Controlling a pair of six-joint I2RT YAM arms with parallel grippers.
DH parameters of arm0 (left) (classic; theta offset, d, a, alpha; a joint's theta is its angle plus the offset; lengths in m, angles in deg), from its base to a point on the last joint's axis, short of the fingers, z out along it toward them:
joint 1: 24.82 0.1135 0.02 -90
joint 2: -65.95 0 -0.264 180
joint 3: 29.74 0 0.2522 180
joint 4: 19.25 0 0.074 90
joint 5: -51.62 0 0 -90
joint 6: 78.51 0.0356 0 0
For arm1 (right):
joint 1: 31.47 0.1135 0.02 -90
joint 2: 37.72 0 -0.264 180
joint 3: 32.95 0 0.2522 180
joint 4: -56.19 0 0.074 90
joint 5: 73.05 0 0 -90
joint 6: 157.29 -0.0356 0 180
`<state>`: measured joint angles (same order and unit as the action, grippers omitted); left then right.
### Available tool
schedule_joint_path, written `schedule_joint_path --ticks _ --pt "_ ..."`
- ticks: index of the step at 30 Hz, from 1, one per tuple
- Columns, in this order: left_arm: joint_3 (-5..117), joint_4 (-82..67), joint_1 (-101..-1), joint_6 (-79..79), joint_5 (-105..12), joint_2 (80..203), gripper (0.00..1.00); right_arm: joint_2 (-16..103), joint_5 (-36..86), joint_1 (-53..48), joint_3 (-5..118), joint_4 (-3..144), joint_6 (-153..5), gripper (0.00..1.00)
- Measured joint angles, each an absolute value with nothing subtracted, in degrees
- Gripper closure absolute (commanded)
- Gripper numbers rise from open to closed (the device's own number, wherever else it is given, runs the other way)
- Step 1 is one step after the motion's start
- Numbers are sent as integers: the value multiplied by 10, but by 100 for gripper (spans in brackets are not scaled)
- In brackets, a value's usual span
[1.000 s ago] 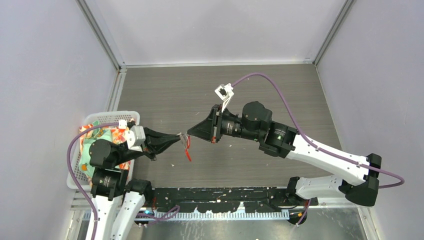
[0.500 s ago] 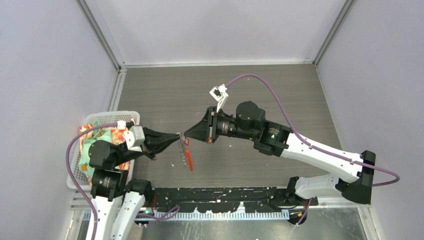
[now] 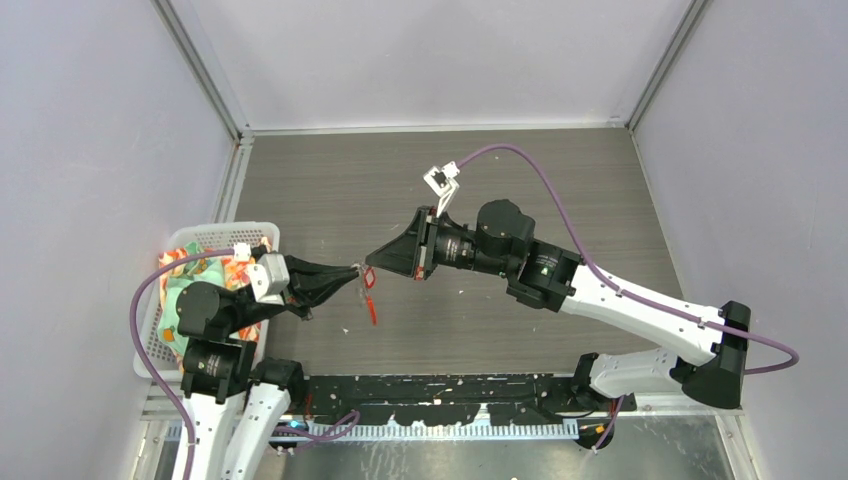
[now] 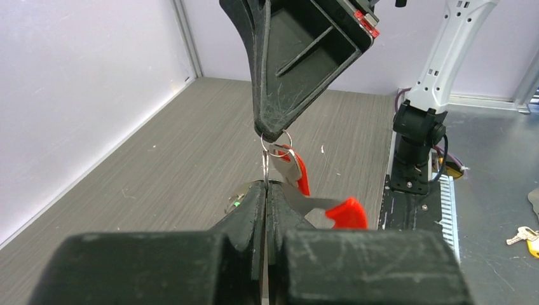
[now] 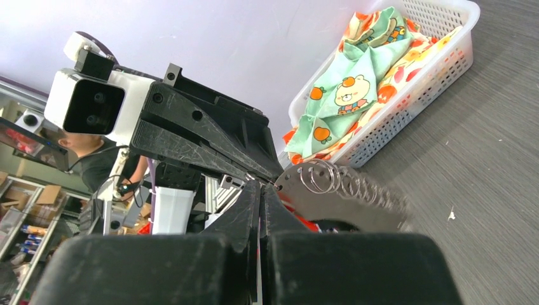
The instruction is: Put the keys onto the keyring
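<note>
Jaws of both arms meet tip to tip above the grey wood-grain desk [image 3: 400, 190], with the left gripper [image 3: 351, 275] and the right gripper [image 3: 375, 262] each clenched on the thin silver-grey metal keyring [image 3: 366, 271] held between them, left of the desk's centre. From overhead the ring is barely a glint. Only its bright red curved strip [image 3: 373, 303] reads clearly, hanging from the meeting point with its long axis running toward the near edge. The left wrist view shows more: a small wire loop [image 4: 277, 140] sits right at the tip of the right gripper, a thin metal edge drops straight from it into the shut left fingers [image 4: 249, 213], and a flat silver piece with red ends slants down and to the right, clear of the desk. The right wrist view alone shows a row of overlapping rings [image 5: 330, 180], blurred, trailing to the right from the pinch. Behind them is a white plastic basket [image 5: 438, 60] holding a patterned cloth [image 5: 353, 76]
</note>
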<state>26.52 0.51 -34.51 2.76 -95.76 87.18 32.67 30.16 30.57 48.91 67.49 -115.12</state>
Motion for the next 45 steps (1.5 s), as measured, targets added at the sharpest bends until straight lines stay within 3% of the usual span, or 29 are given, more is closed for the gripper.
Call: schedule_joint_path --ticks 45 --pt "265 15 -345 90 -971 857 100 328 323 291 448 601 -1205 99"
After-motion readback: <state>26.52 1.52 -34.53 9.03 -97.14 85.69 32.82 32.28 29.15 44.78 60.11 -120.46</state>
